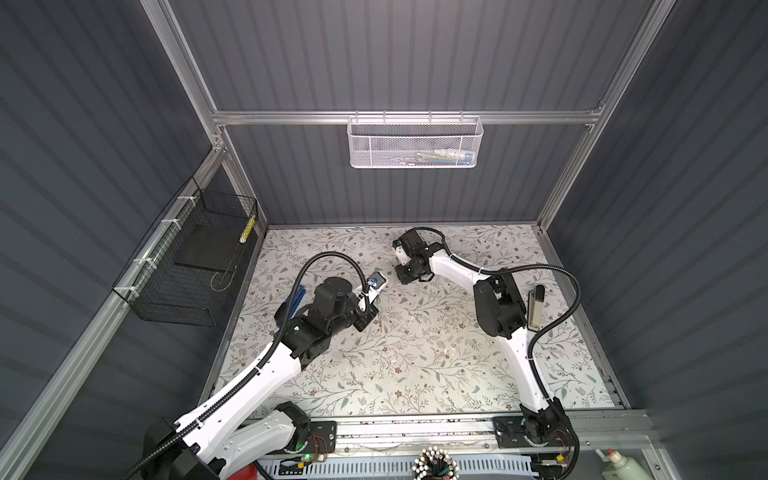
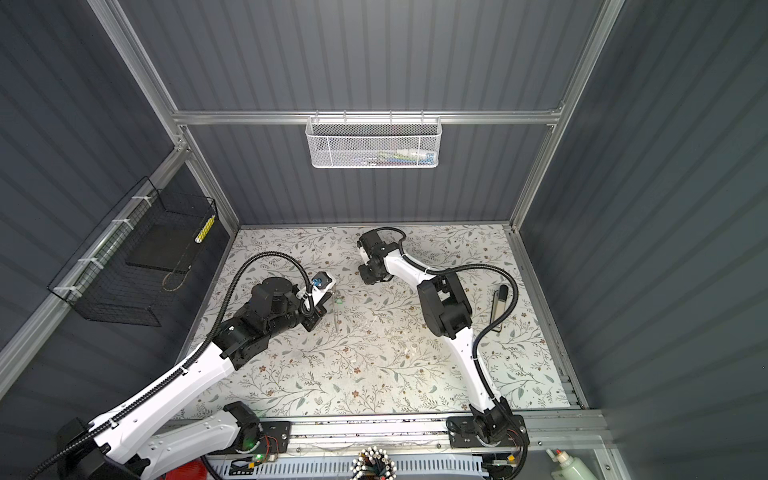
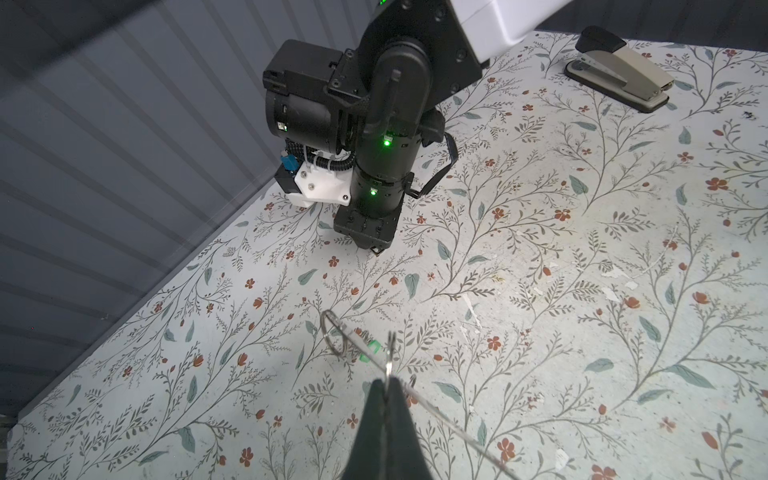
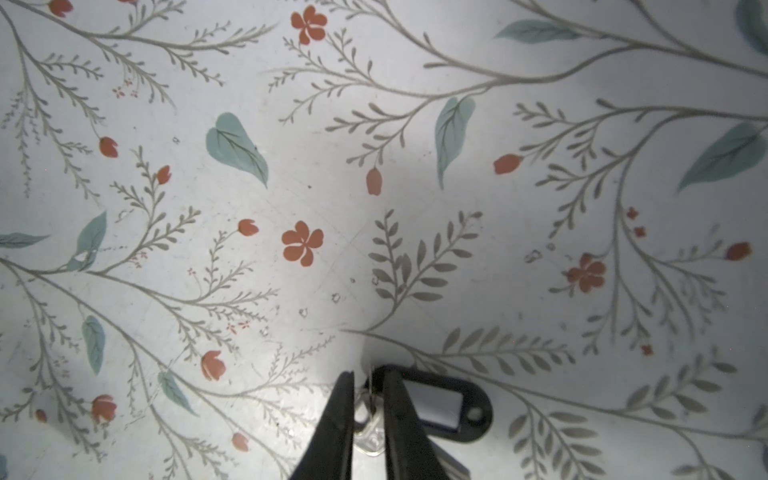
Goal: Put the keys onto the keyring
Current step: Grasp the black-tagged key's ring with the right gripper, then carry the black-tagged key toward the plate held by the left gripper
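Note:
My left gripper [image 3: 386, 380] is shut on the rim of the keyring [image 3: 436, 411], a thin grey wire ring held upright and seen edge-on above the mat. A small split ring [image 3: 332, 332] and a green-framed key tag [image 3: 371, 348] hang on it. In a top view the keyring [image 2: 334, 309] stands just right of the left gripper [image 2: 316, 318]. My right gripper [image 4: 368, 376] points down at the mat farther back [image 1: 405, 276]. Its jaws stand narrowly apart around the small wire ring of the black oval key [image 4: 440, 405], which has a white centre and lies flat.
A grey and black stapler [image 3: 619, 68] lies on the floral mat near the right edge [image 1: 534, 309]. A blue object [image 1: 295, 301] sits behind the left arm. A white mesh basket [image 1: 413, 143] hangs on the back wall, and a black wire basket [image 1: 195, 266] on the left wall.

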`<state>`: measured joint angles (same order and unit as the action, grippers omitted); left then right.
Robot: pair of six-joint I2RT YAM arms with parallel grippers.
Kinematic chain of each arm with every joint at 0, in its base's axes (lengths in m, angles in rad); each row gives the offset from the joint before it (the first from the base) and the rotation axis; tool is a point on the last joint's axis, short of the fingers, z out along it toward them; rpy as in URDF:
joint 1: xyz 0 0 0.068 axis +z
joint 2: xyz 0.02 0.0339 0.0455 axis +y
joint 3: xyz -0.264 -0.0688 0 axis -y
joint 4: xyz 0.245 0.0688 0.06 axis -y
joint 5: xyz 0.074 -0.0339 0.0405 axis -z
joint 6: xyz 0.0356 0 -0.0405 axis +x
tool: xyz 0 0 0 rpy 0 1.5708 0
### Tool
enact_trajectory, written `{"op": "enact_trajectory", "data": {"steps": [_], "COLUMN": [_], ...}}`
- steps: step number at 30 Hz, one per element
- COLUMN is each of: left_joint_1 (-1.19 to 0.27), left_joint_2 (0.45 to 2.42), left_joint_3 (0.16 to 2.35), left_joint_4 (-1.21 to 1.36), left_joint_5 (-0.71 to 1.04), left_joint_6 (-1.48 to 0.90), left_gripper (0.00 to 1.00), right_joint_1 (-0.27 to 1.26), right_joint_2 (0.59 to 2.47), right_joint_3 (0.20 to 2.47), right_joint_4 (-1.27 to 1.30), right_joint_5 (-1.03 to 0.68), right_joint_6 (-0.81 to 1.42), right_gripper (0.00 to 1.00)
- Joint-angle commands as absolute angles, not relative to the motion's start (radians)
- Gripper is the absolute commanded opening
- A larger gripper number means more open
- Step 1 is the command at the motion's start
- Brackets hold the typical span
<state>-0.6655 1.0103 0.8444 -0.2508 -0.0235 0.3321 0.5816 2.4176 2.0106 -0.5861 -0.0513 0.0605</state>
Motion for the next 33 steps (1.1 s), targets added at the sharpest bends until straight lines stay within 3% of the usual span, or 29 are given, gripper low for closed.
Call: {"op": "enact_trajectory", "data": {"steps": [1,18,24,33], "left_joint_1": [-0.660,-0.660,-0.660,-0.660], "left_joint_2": [1.003,1.008,0.979,0.959], "left_joint_3": [0.866,0.866,0.825,0.774], "left_joint_4": [-0.241,-0.235,-0.158,-0.009], "left_joint_5": [-0.013,-0.008,0.013,0.154], "left_joint_6": [0.348,0.354,0.413,0.600], "left_gripper": [0.00,0.00,0.00,0.00], "right_joint_1": [0.586,0.588,0.587,0.588], "right_joint_2": [2.432,2.382,2.096,1.636], "right_joint_3": [2.023,1.973,1.635,1.222], "right_joint_4": [-0.619,-0.595,-0.350,-0.189], "right_joint_5": [-0.038,-0.059,-0.146,-0.433], "right_joint_6": [0.055,0.025,-0.033,-0.171], "right_gripper": [0.17,0.00,0.00,0.00]}}
